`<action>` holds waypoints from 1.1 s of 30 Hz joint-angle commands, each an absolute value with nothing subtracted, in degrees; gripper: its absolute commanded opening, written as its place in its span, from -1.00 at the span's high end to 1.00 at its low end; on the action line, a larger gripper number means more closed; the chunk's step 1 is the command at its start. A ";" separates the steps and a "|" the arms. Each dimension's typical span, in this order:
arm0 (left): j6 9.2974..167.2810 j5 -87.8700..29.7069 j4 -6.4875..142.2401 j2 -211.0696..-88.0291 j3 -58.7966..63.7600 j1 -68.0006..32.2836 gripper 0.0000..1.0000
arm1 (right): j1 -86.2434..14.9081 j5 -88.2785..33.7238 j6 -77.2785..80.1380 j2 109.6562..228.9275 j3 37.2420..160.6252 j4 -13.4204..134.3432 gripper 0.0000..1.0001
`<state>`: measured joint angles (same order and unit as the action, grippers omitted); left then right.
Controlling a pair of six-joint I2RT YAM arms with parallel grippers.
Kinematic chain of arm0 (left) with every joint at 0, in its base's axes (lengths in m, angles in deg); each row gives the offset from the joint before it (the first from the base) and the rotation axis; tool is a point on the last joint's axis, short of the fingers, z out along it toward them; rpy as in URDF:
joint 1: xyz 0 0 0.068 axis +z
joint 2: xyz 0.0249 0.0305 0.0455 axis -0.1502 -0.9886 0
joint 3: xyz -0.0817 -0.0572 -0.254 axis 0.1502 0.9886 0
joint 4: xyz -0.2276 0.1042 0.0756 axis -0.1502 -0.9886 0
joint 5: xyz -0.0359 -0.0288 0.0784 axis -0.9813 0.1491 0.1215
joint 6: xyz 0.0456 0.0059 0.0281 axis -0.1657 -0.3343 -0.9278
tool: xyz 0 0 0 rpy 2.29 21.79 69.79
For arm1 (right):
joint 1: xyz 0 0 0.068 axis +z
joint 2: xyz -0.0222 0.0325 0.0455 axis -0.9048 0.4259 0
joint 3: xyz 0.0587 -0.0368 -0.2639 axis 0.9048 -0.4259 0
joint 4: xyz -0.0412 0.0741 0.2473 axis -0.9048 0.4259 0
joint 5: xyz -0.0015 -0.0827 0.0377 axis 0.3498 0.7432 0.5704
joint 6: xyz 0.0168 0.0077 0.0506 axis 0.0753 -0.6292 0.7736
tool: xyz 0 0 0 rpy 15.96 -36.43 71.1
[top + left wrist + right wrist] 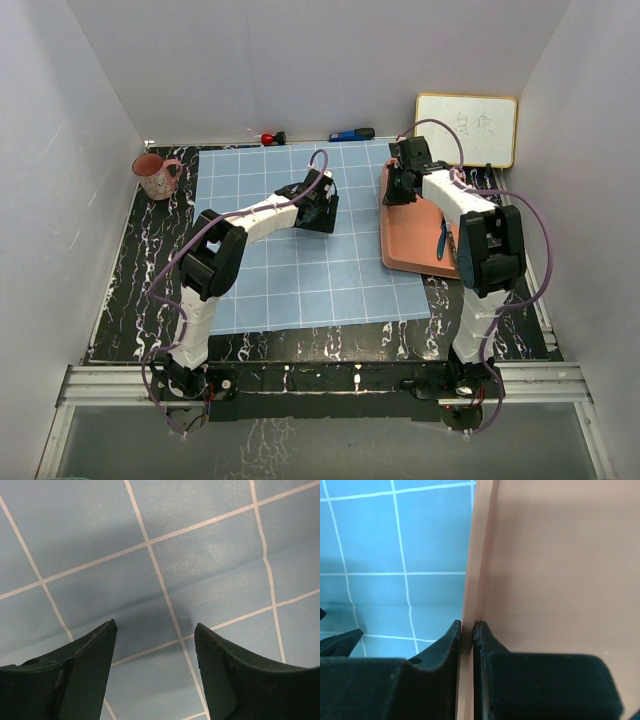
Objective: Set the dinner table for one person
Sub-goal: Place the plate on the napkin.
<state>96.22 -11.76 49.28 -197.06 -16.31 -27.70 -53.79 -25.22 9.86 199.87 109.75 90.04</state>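
Observation:
The dinner table is black with white veins. A light-blue gridded cloth covers its middle. An orange tray lies at the cloth's right edge, with a blue utensil on its right part. My right gripper is shut on the tray's left rim, one finger on each side of the rim. My left gripper is open and empty, low over the cloth near its middle back. A pink patterned mug stands at the table's back left.
A white board leans at the back right wall. A red-and-black tool and a blue-and-black tool lie along the back edge. White walls close in three sides. A metal rail runs along the front.

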 commanded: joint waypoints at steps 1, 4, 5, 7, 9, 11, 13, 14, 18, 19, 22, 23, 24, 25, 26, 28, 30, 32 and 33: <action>95.87 -11.53 48.90 -192.74 -15.57 -27.24 -0.26 | -51.15 -29.50 9.98 201.72 113.77 85.44 1.00; 95.91 -11.50 49.12 -192.41 -15.36 -27.13 -0.26 | -50.07 -30.31 10.16 202.85 114.77 85.34 1.00; 95.95 -11.46 49.22 -192.32 -15.27 -27.05 -0.26 | -49.65 -30.47 10.15 203.29 115.22 85.31 1.00; 96.00 -11.56 49.25 -192.27 -15.22 -27.00 -0.26 | -48.81 -30.48 10.17 204.16 116.27 85.43 1.00; 96.04 -11.59 49.25 -192.18 -15.13 -26.96 -0.26 | -47.90 -30.53 10.15 205.14 117.29 85.59 1.00; 96.05 -11.55 49.25 -192.10 -15.15 -26.88 -0.26 | -46.99 -30.30 10.16 205.85 118.03 85.62 1.00; 96.03 -11.57 49.25 -191.95 -15.00 -26.87 -0.26 | -46.13 -29.61 10.11 206.85 118.82 85.93 1.00; 96.04 -11.54 49.25 -191.92 -15.00 -26.79 -0.26 | -45.86 -29.31 10.01 207.47 119.25 86.12 1.00; 96.03 -11.62 49.25 -191.97 -14.90 -26.74 -0.26 | -45.39 -26.74 11.21 210.43 121.00 88.92 1.00; 96.02 -11.72 49.25 -192.07 -14.91 -26.70 -0.26 | -45.38 -25.96 11.41 210.80 121.08 89.46 0.92; 96.05 -11.85 49.25 -192.17 -14.93 -26.69 -0.26 | -45.29 -23.82 12.12 210.51 120.31 89.14 0.57; 96.05 -11.94 49.33 -192.18 -14.91 -26.69 -0.26 | -45.33 -23.26 12.29 210.12 120.06 88.91 0.48; 96.09 -12.01 49.34 -192.16 -14.91 -26.64 -0.26 | -45.30 -22.68 12.41 209.87 120.06 88.88 0.44; 96.13 -12.07 49.41 -192.07 -14.91 -26.62 -0.26 | -45.30 -21.90 12.52 209.42 120.13 88.83 0.39; 96.13 -12.19 49.42 -192.08 -14.87 -26.61 -0.26 | -45.36 -21.25 12.64 209.11 120.20 88.79 0.34; 96.13 -12.14 49.52 -191.87 -14.75 -26.59 -0.27 | -45.28 -20.28 12.77 208.60 120.49 88.78 0.31; 96.05 -12.26 49.56 -191.56 -14.57 -26.53 -0.27 | -45.29 -19.14 13.21 207.85 120.51 88.57 0.30; 95.77 -12.29 49.74 -191.11 -14.37 -26.47 -0.27 | -45.28 -17.91 13.96 207.01 120.59 88.20 0.30; 95.55 -12.43 49.99 -190.86 -14.30 -26.43 -0.27 | -45.28 -17.18 14.36 206.51 120.70 87.91 0.28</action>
